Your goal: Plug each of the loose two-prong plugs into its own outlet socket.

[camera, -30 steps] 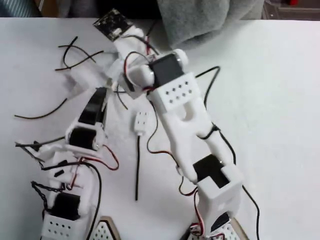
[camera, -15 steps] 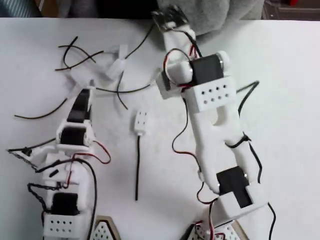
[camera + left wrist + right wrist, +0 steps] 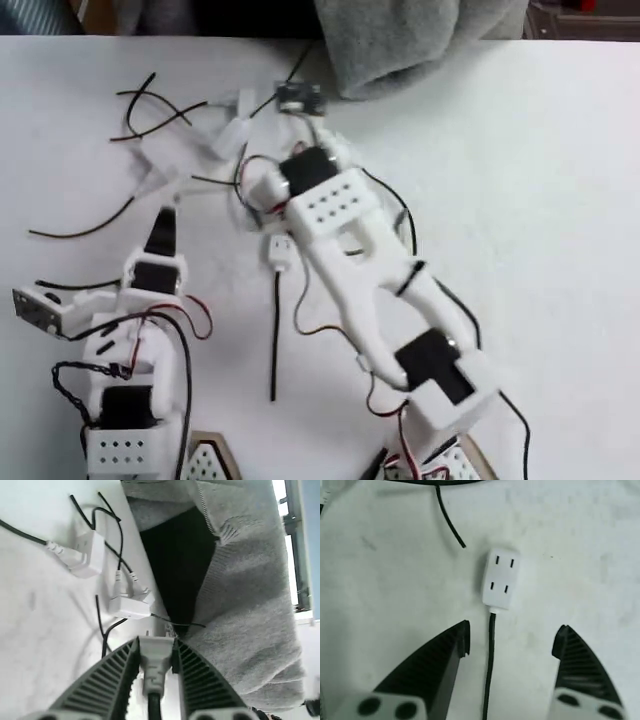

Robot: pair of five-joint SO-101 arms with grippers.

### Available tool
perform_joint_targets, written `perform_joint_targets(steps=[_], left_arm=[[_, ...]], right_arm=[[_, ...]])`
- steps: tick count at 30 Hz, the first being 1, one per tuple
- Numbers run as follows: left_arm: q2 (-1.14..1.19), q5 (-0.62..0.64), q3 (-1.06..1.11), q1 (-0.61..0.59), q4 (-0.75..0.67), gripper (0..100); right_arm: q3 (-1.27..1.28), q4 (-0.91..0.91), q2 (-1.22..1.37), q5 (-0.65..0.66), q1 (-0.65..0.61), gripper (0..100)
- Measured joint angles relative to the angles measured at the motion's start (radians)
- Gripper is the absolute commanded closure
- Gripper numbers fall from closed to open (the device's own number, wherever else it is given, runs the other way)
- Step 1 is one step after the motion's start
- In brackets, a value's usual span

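Left tool [image 3: 154, 645], ribbed, around smooth white plug [image 3: 153, 669]

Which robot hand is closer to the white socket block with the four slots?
Right. The right gripper hangs open just over the socket block. The left gripper is off to one side, shut on a plug.

It looked like a makeshift robotics bench in a lab or hobby room. A plain white table [image 3: 560, 250] carried the left arm [image 3: 140, 340] and right arm [image 3: 370, 270], both white printed shells with bare red and black wiring. Loose black cords [image 3: 150, 100] lay strewn at 10 o'clock, and a grey knitted garment [image 3: 400, 40] was heaped at 12 o'clock.
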Motion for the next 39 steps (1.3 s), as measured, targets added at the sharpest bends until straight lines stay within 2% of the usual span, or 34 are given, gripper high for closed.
perform_joint_targets(steps=[8,20,23,27,33,39], left_arm=[[0.000,-0.009,0.000,0.000,0.006,97],[0.000,-0.009,0.000,0.000,0.006,97],[0.000,-0.009,0.000,0.000,0.006,97],[0.000,-0.009,0.000,0.000,0.006,97],[0.000,-0.009,0.000,0.000,0.006,97],[0.000,-0.009,0.000,0.000,0.006,97]], right_arm=[[0.002,-0.184,0.219,-0.123,-0.026,72.5],[0.002,-0.299,0.362,-0.141,-0.003,72.8],[0.002,-0.321,0.405,-0.141,0.017,78.1],[-0.012,-0.321,0.442,-0.143,0.026,91.8],[-0.060,-0.222,0.459,-0.110,0.031,91.6],[-0.080,-0.117,0.463,-0.256,0.020,90.0]])
